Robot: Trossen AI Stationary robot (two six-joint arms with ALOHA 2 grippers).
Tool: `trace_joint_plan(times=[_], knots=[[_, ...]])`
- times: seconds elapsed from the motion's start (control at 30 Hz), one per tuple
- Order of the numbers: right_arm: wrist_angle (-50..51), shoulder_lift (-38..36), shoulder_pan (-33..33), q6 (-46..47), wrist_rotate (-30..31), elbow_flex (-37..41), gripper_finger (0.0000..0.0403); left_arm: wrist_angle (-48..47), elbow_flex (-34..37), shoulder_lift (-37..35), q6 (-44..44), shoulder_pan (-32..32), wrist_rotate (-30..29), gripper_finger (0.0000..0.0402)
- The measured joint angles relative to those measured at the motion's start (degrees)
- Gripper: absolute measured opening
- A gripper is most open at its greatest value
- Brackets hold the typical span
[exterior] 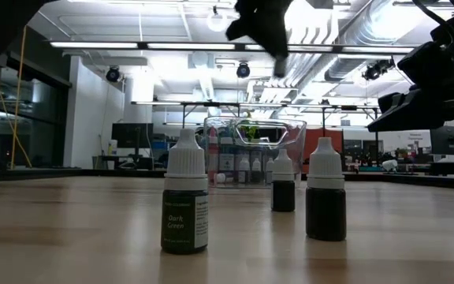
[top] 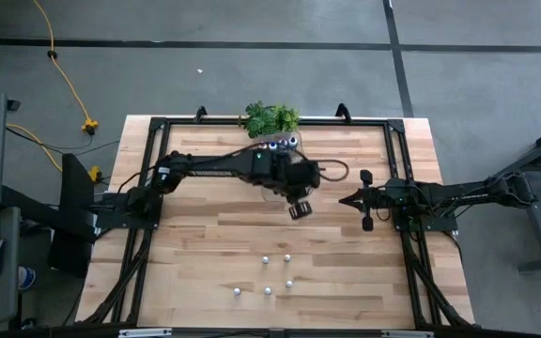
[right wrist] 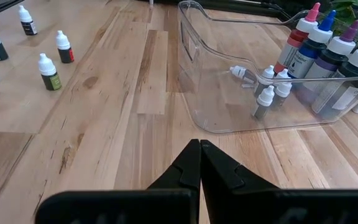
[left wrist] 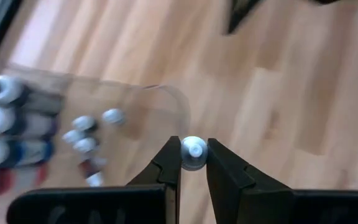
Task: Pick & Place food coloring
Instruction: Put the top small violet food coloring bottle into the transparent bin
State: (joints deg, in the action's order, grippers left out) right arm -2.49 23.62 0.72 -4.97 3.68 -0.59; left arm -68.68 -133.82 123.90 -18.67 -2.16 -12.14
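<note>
Left gripper (left wrist: 193, 163) clamped on a small white-capped bottle (left wrist: 194, 152), beside the clear tray (left wrist: 166, 99) (far centre). Right gripper (right wrist: 199, 163) closed, empty, at right.

Light blond wooden tabletop (right wrist: 104, 124), planked, with darker brown streaks in the grain. Clear, colourless plastic tray (right wrist: 194, 74). Four larger dark-bodied bottles with white shoulders (right wrist: 328, 59), topped by pink, blue and purple tips. Small white-capped dropper bottles (right wrist: 50, 71), with contents seen as olive green, red, dark green and purple; one label (exterior: 184, 225) is lettered "Dark Green" on green. Green leafy plant (top: 270, 118). Black gripper fingers (left wrist: 166, 171). Yellow cable (top: 64, 66) on grey floor.
</note>
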Motion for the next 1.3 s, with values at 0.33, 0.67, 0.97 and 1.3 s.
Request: trace_joint_plan(times=[0.33,0.67,0.97,1.3], knots=[[0.0,0.0,0.0,0.0,0.0,0.0,0.0000,-0.7,2.6,0.0,-3.1,4.9,-2.7,0.0041],[-0.1,0.0,0.0,0.0,0.0,0.0,0.0000,8.3,12.9,-1.6,-6.6,7.1,-1.9,0.0041],[0.0,0.0,0.0,0.0,0.0,0.0,0.0000,21.2,27.4,-5.6,-12.8,8.8,-1.9,0.0041],[0.0,0.0,0.0,0.0,0.0,0.0,0.0000,27.7,34.8,-6.2,-17.7,9.8,-1.7,0.0041]])
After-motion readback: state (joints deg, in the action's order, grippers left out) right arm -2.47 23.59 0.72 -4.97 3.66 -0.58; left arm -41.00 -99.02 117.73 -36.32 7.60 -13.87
